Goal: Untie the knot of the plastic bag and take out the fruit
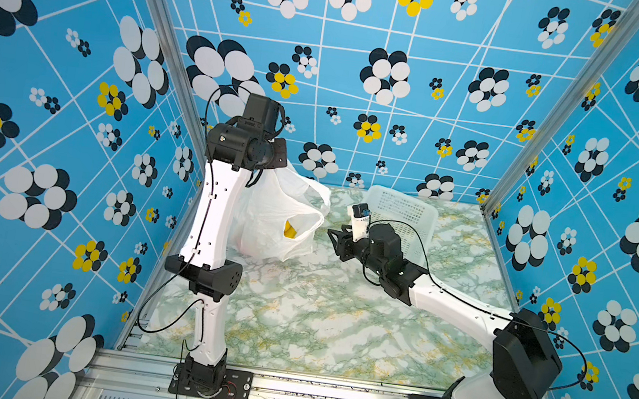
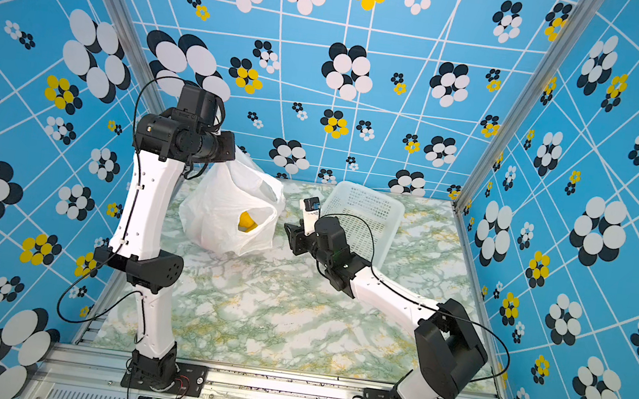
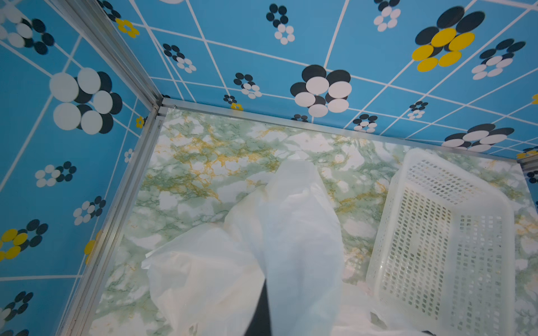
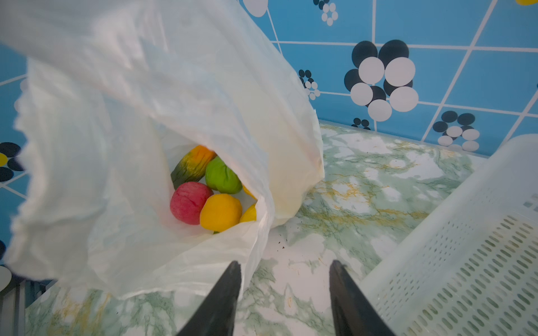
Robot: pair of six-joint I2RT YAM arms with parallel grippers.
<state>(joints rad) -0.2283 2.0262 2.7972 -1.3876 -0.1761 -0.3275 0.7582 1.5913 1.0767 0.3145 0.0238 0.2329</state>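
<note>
The thin white plastic bag (image 1: 265,218) hangs lifted by its top from my left gripper (image 1: 279,157), which is shut on the plastic. In the left wrist view the plastic bag (image 3: 291,232) drapes over the jaws and hides them. The bag's mouth gapes toward the right, showing the fruit (image 4: 215,189): red, green, yellow and orange-green pieces. In both top views only a yellow fruit (image 2: 246,221) shows. My right gripper (image 4: 285,263) is open just outside the mouth, well above the table, one fingertip (image 4: 234,264) beside the bag's rim. I see no knot.
A white perforated basket (image 1: 404,211) sits at the back right, close behind my right wrist, and its wall (image 4: 465,232) lies right beside my right gripper. Blue patterned walls enclose the marble-patterned table (image 1: 315,317) on three sides.
</note>
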